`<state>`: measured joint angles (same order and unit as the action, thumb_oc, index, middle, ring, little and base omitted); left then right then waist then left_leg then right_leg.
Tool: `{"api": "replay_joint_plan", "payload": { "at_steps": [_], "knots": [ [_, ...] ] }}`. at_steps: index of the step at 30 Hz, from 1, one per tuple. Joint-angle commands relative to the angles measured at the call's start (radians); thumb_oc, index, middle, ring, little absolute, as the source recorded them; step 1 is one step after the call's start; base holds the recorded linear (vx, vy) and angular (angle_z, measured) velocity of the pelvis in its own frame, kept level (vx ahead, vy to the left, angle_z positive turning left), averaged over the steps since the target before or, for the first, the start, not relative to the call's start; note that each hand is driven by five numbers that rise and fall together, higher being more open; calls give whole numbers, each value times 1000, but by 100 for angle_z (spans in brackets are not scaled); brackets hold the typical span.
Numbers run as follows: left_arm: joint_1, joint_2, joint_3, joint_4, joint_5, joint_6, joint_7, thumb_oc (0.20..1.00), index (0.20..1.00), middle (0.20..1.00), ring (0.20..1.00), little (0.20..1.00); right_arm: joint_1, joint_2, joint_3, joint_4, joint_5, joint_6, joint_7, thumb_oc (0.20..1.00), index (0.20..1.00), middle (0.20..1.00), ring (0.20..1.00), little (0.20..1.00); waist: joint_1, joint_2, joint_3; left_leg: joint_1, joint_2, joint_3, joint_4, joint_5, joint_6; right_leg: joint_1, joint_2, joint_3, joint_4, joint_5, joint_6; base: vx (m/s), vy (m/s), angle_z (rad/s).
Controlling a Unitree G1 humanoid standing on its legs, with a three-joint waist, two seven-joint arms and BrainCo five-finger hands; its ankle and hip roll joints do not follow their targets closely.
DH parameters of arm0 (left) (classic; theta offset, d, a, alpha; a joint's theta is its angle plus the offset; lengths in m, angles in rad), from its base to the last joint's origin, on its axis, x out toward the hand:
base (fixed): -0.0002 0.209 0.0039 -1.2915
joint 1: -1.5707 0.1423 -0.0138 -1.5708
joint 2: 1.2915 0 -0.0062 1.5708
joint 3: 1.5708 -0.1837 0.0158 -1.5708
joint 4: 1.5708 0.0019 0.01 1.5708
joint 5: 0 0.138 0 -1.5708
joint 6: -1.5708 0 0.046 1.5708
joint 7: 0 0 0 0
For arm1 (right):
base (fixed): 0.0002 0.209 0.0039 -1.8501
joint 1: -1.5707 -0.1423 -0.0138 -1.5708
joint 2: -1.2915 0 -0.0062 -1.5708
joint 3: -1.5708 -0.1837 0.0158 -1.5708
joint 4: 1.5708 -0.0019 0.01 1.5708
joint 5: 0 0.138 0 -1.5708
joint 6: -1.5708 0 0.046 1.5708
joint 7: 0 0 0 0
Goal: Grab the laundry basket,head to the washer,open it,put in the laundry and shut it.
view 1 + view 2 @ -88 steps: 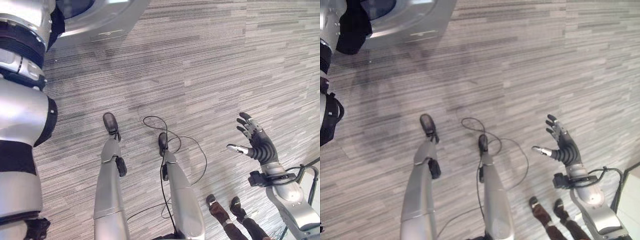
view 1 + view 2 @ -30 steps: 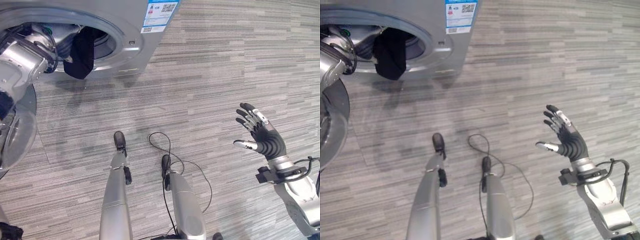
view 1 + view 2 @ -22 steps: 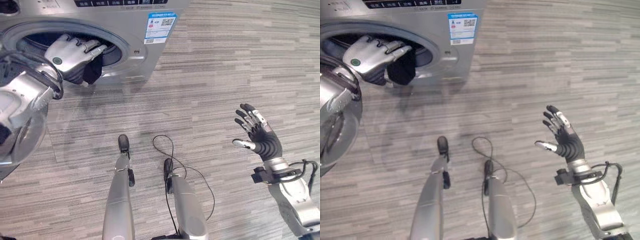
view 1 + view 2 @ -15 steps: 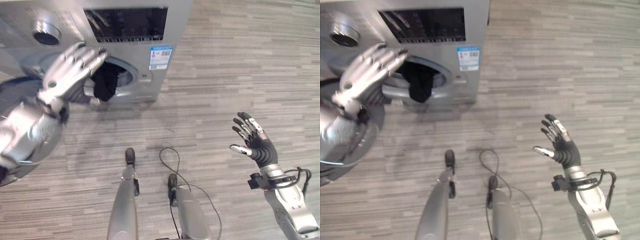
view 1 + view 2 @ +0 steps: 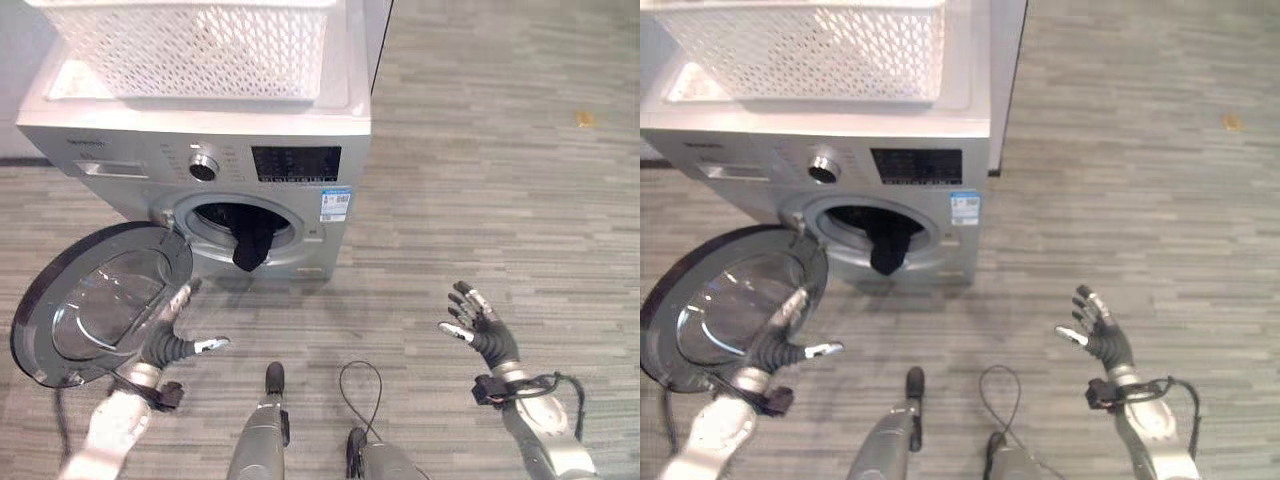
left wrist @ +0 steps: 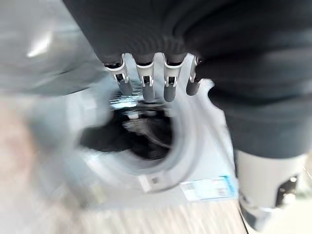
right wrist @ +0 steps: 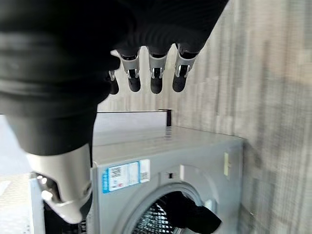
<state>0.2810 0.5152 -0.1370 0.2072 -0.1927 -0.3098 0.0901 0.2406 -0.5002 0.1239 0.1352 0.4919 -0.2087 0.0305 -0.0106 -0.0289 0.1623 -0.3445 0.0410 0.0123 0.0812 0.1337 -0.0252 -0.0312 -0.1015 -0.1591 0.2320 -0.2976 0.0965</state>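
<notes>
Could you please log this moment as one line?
washer door: open | black garment: hanging over drum rim | left hand: open by door | right hand: open, idle

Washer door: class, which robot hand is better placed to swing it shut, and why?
Probably the left. The left robot hand is open right beside the open washer door, while the right robot hand hangs open over bare floor, far from it. A dark garment still drapes over the opening.

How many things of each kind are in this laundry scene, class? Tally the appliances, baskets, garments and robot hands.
Washing machine: 1
White laundry basket: 1
Black garment hanging out of the drum: 1
Robot hands: 2, left hand, right hand
Total: 5
</notes>
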Motion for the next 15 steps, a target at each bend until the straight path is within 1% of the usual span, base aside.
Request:
{"api": "replay_joint_plan", "payload": {
  "at_steps": [1,4,5,6,7,8,9,10,13,15],
  "knots": [
    [4,-2,-10,47,-24,-14,-9,1000,1000,1000,1000,1000,20,14,13,39,-44,-17,2,1000,1000,1000,1000,1000,9,-7,-14,19,20,-17,-45,6,-15,26,44,-27,-31,34,-57,-38,-44,8],
    [11,-33,-21,94,-39,-11,-11,1000,1000,1000,1000,1000,18,39,28,95,-56,-14,-2,1000,1000,1000,1000,1000,16,-5,-22,39,27,-25,-72,24,-18,42,52,-29,-42,41,-58,-31,-37,5],
    [10,-55,-22,120,-54,-9,-12,1000,1000,1000,1000,1000,10,54,40,141,-80,-12,-15,1000,1000,1000,1000,1000,21,-4,-28,48,31,-27,-87,37,-22,53,56,-34,-48,43,-59,-53,-78,4],
    [-2,-101,-22,179,-98,-3,-6,1000,1000,1000,1000,1000,-8,86,64,211,-104,-1,-33,1000,1000,1000,1000,1000,29,-7,-34,68,35,-32,-117,59,-29,76,62,-36,-60,35,-63,-82,-70,9],
    [-14,-120,-22,209,-115,5,1,1000,1000,1000,1000,1000,-18,96,75,237,-112,0,-41,1000,1000,1000,1000,1000,30,-2,-38,72,39,-36,-133,71,-34,83,69,-40,-70,37,-65,-105,-68,11],
    [-33,-151,-17,246,-165,13,3,1000,1000,1000,1000,1000,-37,114,90,272,-124,6,-53,1000,1000,1000,1000,1000,33,-3,-38,80,43,-38,-145,82,-41,94,71,-46,-73,29,-67,-81,-40,14],
    [-39,-166,-18,257,-191,15,-2,1000,1000,1000,1000,1000,-44,125,96,278,-117,8,-56,1000,1000,1000,1000,1000,34,1,-44,81,48,-43,-151,87,-43,94,77,-49,-74,31,-71,-48,-30,18],
    [-40,-166,-18,257,-191,15,-2,1000,1000,1000,1000,1000,-44,125,96,279,-117,8,-56,1000,1000,1000,1000,1000,34,1,-43,81,48,-43,-151,87,-43,95,77,-50,-74,31,-71,-36,-23,19],
    [-66,-206,-22,310,-242,14,0,1000,1000,1000,1000,1000,-62,158,118,336,-99,8,-65,1000,1000,1000,1000,1000,37,-1,-49,94,55,-54,-154,91,-45,113,91,-48,-68,18,-84,-38,-32,19],
    [-66,-216,-19,339,-239,12,8,1000,1000,1000,1000,1000,-59,166,124,353,-111,9,-75,1000,1000,1000,1000,1000,41,-3,-51,99,55,-60,-146,89,-42,120,95,-49,-64,15,-88,-16,-21,7]
  ]
}}
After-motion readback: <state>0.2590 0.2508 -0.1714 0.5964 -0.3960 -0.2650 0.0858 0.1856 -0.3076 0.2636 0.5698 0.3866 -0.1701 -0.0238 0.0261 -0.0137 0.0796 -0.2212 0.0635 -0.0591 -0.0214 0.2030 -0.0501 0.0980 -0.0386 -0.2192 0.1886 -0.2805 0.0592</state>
